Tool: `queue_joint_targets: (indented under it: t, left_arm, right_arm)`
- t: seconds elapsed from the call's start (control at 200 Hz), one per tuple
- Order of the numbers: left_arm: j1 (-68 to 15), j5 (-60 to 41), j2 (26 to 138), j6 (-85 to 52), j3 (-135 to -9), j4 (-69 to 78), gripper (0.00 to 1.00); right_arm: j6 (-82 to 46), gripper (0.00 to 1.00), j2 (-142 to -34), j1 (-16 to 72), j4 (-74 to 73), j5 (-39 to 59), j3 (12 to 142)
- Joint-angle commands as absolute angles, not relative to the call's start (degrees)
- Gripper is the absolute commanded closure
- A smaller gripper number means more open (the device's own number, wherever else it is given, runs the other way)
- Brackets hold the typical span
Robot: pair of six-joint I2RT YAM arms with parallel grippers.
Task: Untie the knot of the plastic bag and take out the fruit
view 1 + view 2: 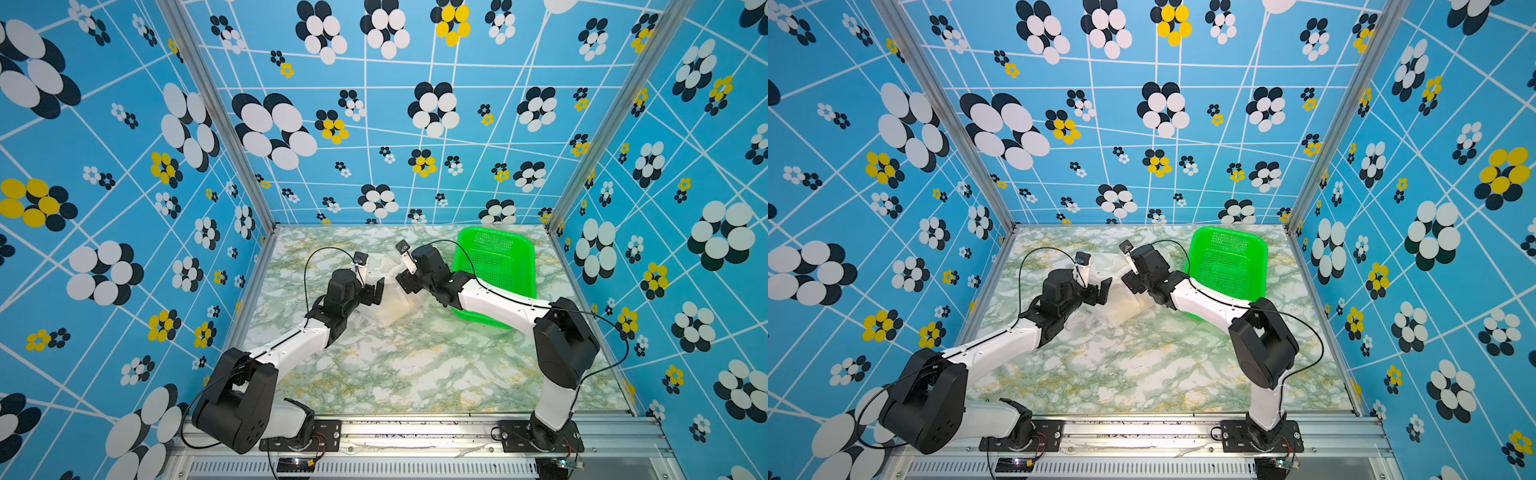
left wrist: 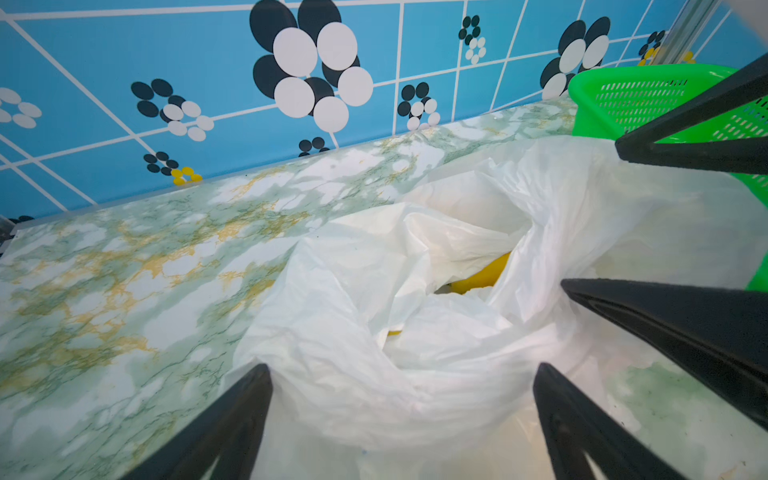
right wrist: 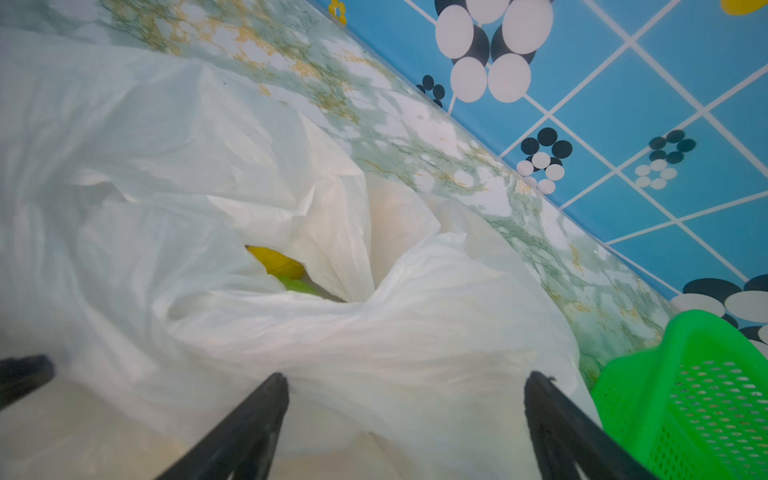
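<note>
Top views, bag: the plastic bag [image 1: 392, 309] [image 1: 1121, 309] lies crumpled on the marble-patterned table [image 1: 395, 365] [image 1: 1121, 365], far of centre, between the two grippers in both top views.
Top views, left arm: the left gripper [image 1: 373, 293] [image 1: 1100, 291] is at the bag's left edge, jaws spread.
Top views, right arm: the right gripper [image 1: 409, 286] [image 1: 1131, 284] is at the bag's right edge, facing the left one. Its jaws are hard to read here.
Top views, basket: the green basket [image 1: 494, 266] [image 1: 1225, 262] sits far right, just beside the bag.
Left wrist, bag: its mouth gapes, the film [image 2: 353, 291] folded around a hollow.
Left wrist, fruit: a yellow piece of the fruit [image 2: 482, 276] shows in that hollow, inside the bag.
Left wrist, jaws: the left gripper [image 2: 401, 368] stands wide open over the bag's rim, pinching nothing.
Left wrist, other arm: the right gripper [image 2: 590, 216] shows two spread fingers against the bag, with the basket [image 2: 623, 95] behind.
Right wrist, bag: white film [image 3: 166, 166] fills most of the view.
Right wrist, fruit: a yellow piece [image 3: 276, 262] and a green one touching it lie inside the opening.
Right wrist, jaws: the right gripper [image 3: 407, 377] is wide apart over the film, not clamped.
Right wrist, basket: its corner [image 3: 685, 395] is beside the bag.
</note>
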State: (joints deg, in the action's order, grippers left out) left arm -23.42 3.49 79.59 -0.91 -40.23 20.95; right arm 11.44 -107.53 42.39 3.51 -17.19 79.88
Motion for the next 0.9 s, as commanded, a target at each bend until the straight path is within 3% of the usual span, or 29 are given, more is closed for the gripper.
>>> queue_joint_targets:
  t: [0.0,0.025,0.07,0.11,0.13,0.165,0.215,0.24,0.565,0.835,0.895]
  left_arm:
    - [-22.3,4.5,81.6,-2.7,-43.2,18.5,0.01]
    - [-22.0,4.1,81.9,-2.9,-43.3,18.6,0.01]
    - [-21.6,2.7,82.5,-3.1,-43.3,19.1,0.13]
    - [-21.4,1.5,82.8,-3.3,-43.2,19.6,0.38]
    - [-21.3,1.2,83.0,-3.5,-43.1,19.9,0.50]
    - [-21.1,1.0,83.0,-3.6,-43.0,20.3,0.71]
    - [-20.9,0.3,82.8,-3.7,-43.0,20.3,0.93]
    - [-20.9,0.2,82.6,-3.6,-43.0,20.3,1.00]
    - [-18.1,1.6,75.9,-7.0,-37.4,23.8,1.00]
    - [-12.7,0.8,69.6,-12.9,-31.7,27.5,1.00]
    - [-12.7,1.5,68.7,-13.1,-31.3,27.5,1.00]
  right_arm:
    - [12.4,0.10,-110.7,41.9,5.6,-19.6,83.6]
    - [12.4,0.11,-111.2,41.8,5.7,-19.9,84.0]
    - [12.5,0.16,-111.8,41.6,5.6,-20.5,84.6]
    - [12.4,0.25,-112.2,41.4,5.4,-21.1,85.0]
    - [12.4,0.33,-112.3,41.4,5.4,-21.3,85.3]
    - [12.1,0.57,-112.4,41.3,5.5,-21.6,85.7]
    - [11.4,0.89,-112.2,41.3,5.5,-22.8,86.1]
    - [11.0,0.98,-111.9,41.2,5.4,-23.2,86.1]
    - [1.9,1.00,-99.2,40.0,-4.6,-26.1,72.5]
    - [-8.5,1.00,-92.0,37.6,-4.8,-27.8,63.8]
    - [-9.1,0.92,-90.1,37.5,-6.2,-26.5,61.8]
